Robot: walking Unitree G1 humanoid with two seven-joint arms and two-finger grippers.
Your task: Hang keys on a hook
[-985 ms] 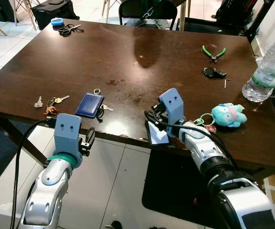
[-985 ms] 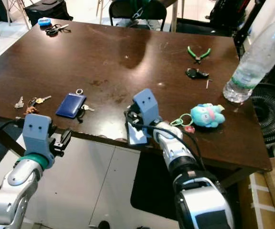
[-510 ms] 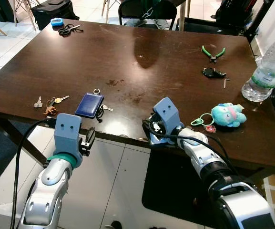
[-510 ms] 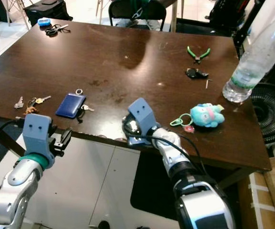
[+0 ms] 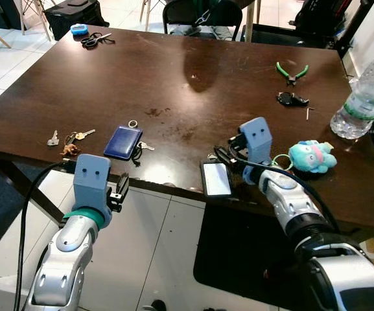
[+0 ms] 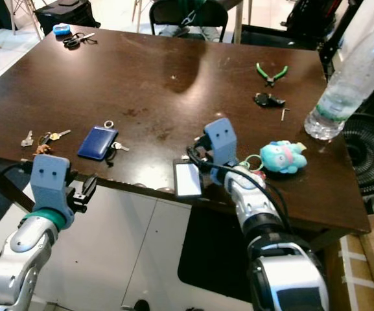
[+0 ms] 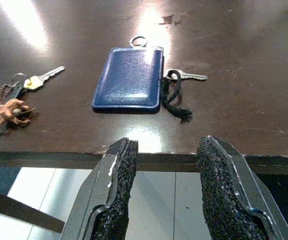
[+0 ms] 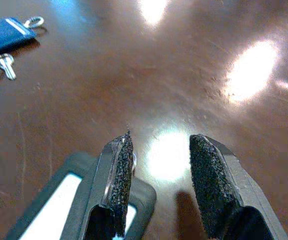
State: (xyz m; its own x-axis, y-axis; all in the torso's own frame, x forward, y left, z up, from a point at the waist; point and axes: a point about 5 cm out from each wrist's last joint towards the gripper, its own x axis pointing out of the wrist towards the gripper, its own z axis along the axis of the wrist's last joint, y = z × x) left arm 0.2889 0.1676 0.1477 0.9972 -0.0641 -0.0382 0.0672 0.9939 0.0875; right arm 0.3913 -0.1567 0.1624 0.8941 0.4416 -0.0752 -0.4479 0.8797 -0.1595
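The right end effector (image 5: 229, 150) has released the dark-cased rectangular phone (image 5: 216, 178); it now lies flat at the worktop (image 5: 174, 78) front edge, fingers parted and empty above it. The left end effector (image 7: 166, 190) hangs parted, empty. The small metal keys (image 5: 70, 137) lie at 9 o'clock, beside the blue leather card holder (image 5: 122, 142). No hook visible.

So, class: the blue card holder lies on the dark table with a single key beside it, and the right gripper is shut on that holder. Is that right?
Not quite. The blue card holder lies on the dark table with a key beside it, but the right gripper is open and away from it, above a phone. The right wrist view shows its fingers apart.
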